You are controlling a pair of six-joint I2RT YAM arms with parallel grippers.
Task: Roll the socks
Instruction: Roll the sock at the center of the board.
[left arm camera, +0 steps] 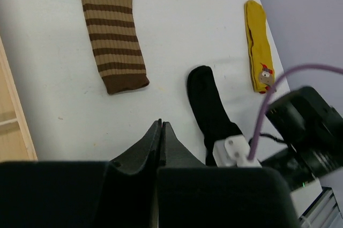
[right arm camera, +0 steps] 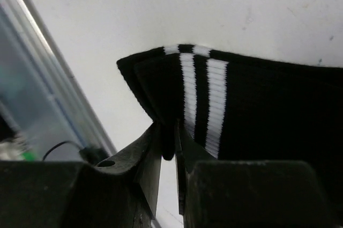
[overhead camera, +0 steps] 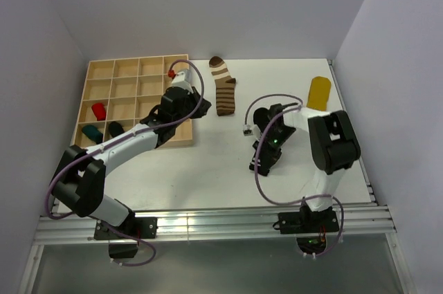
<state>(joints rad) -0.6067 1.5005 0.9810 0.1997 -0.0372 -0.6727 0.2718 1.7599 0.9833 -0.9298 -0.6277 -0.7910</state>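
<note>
Ribbed knit striped sock (soft, matt); smooth white table; wooden tray.

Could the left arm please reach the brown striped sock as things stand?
Probably yes: the left claw, shut and empty, has only bare table between it and the brown-and-cream striped sock.
</note>
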